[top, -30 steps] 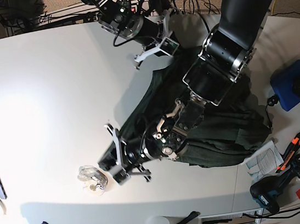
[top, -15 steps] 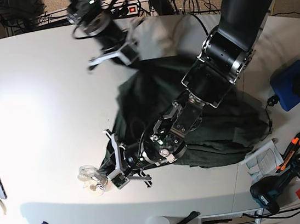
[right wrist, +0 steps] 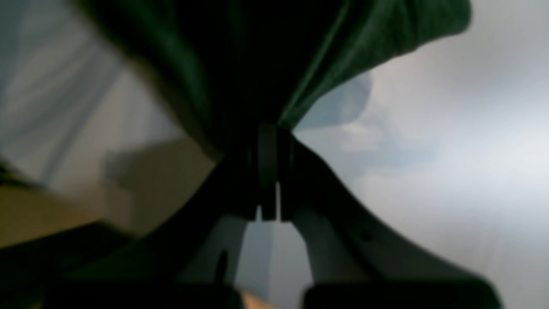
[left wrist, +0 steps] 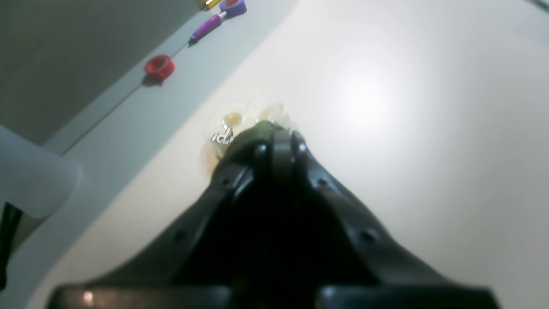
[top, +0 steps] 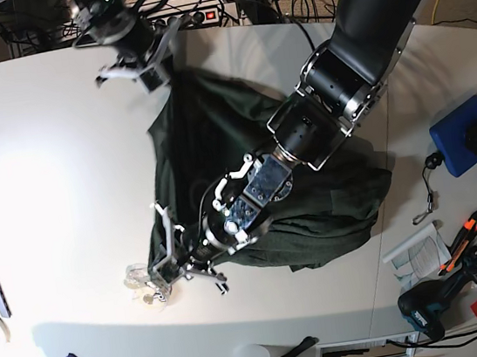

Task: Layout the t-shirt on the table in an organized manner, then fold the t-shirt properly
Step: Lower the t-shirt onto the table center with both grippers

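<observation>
Both claws clamp edges of the t-shirt (top: 217, 146) to stretch it flat. The right claw (top: 138, 68) pinches cloth at 11 o'clock; the left claw (top: 174, 273) pinches cloth at 7 o'clock. The stretched edge runs between them, the bulk heaped on the counter (top: 52, 168) toward 4 o'clock.

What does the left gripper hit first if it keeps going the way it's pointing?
Probably the clear plastic piece lying on the table, right beyond the left gripper, which is shut on the t-shirt edge. Depth is unclear; they may already touch.

T-shirt (top: 246, 169) spread on table (top: 44, 169).
</observation>
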Tool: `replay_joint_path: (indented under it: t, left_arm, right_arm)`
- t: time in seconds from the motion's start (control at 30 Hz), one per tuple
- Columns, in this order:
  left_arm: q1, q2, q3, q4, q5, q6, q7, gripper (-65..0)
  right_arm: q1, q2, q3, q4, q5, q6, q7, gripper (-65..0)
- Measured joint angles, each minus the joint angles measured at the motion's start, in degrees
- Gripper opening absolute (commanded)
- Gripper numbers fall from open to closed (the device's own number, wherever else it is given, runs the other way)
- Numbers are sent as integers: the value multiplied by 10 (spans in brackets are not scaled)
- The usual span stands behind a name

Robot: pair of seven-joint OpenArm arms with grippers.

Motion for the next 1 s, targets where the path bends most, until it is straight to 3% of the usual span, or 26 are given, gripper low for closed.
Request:
replay_joint_path:
  t: [0.1,0.3,0.33,0.43,0.5,0.57,0.6,0.87,1.0]
  left_arm:
    - [0,0,14,-35,-1,16,-41,-650]
    - [0,0,14,-40,-1,-5,-59,-650]
    - [0,0,14,-40,-1,-5,-59,-611]
    - [0,0,14,-40,0,-5,-63,-383]
    - [0,0,14,-40,-1,-3,-63,-333]
    - [0,0,14,-40,-7,-3,-57,-334]
    - [0,0,14,-40,-13,-3,-54,-334]
    - [0,0,14,-37,-61,-3,-24,-334]
    - [0,-10,14,8,-104,-5,32,-334]
  right_arm:
    - [-7,1,2,0,-1,-4,1,-650]
    - [-7,1,2,0,-1,-4,1,-650]
    - [-7,1,2,0,-1,-4,1,-650]
    - [-7,1,2,0,-1,-3,1,-650]
    - [-7,1,2,0,-1,-2,1,-472]
    - [-7,1,2,0,-2,-2,0,-341]
    - [-7,1,2,0,-1,-2,1,-324]
    - [-8,1,3,28,-11,-11,17,-324]
    - [-9,0,3,102,-12,-12,5,-324]
